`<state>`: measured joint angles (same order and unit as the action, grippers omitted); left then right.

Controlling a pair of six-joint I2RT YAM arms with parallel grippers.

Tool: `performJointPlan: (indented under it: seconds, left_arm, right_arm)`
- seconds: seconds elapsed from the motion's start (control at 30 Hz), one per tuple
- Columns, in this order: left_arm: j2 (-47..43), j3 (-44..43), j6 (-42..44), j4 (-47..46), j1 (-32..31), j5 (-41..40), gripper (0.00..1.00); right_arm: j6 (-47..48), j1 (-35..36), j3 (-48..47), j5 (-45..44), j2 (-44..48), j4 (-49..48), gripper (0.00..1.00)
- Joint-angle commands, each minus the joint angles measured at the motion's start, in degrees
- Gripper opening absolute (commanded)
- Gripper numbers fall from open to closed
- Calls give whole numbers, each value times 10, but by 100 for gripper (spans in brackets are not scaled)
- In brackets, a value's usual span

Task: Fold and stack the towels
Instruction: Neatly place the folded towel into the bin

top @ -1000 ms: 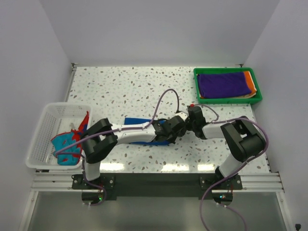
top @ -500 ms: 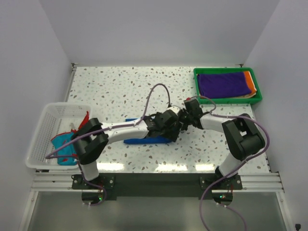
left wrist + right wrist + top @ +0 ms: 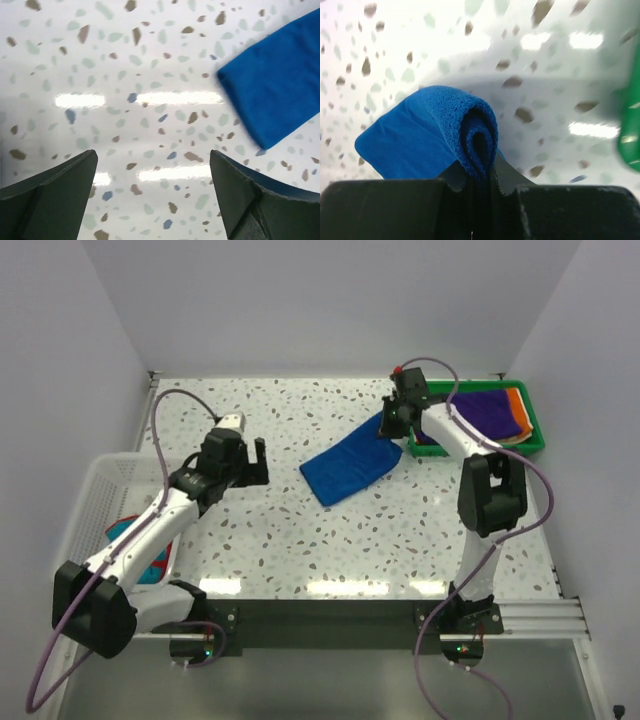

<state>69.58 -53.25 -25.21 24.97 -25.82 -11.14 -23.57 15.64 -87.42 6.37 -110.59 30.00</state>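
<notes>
1. R gripper [image 3: 393, 422]: jaws nearly closed, pinching one bunched end of the blue towel [image 3: 350, 465]. The wrist view shows the rolled fold wedged btwn the jaws.
2. L gripper [image 3: 257, 462]: jaws spread wide, nothing in them. It hovers over bare table [image 3: 300, 540], well apart from the towel.
3. Blue towel: folded, far-right end lifted just beside the tray [image 3: 475, 447] at its left wall. The rest trails diagonally down-left, and the low end looks to rest on the table.
4. Tray holds the purple towel [image 3: 468, 412] on top, w/ the orange towel [image 3: 517, 408] showing at its right edge. Basket [image 3: 100, 485] at left has a teal/red towel [image 3: 128, 538] in it.
5. Step, my read: carrying the blue one over the wall onto the stack. More towels left to do after.
6. Risks:
   - One-end grip, so the hanging part may open up and lose the fold.
   - Trailing end may catch the tray wall, leaving the towel half in, half out.
   - Pinch is on a soft roll only, so it may slip out mid-lift.
   - Gripper is very near the wall, so a low pass could knock or shove the tray.
   - Dragging across the purple one could rumple the stack.
</notes>
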Motion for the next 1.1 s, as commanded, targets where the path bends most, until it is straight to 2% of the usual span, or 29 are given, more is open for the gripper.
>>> performJointPlan:
  seconds: [0.0,0.17,0.2,0.37,0.47,0.63,1.07]
  left_arm:
    - [-44,49,44,8,44,19,100]
    - [-58,90,53,-23,72,20,100]
    - [-55,90,56,-23,75,23,100]
    - [-55,90,61,-26,100,28,100]
    - [-51,93,61,-26,103,33,100]
    - [-45,93,61,-24,104,29,100]
    - [-30,94,61,-25,104,37,100]
  right_arm:
    - [101,-21,-112,-80,-30,101,0]
    - [178,-41,-279,-173,-89,187,0]
    - [206,-44,-295,-206,-95,192,0]
    - [272,-74,-353,-256,-107,190,0]
    - [323,-94,-355,-301,-110,181,0]
    - [357,-126,-332,-348,-109,128,0]
    - [440,-148,-325,-375,-106,60,0]
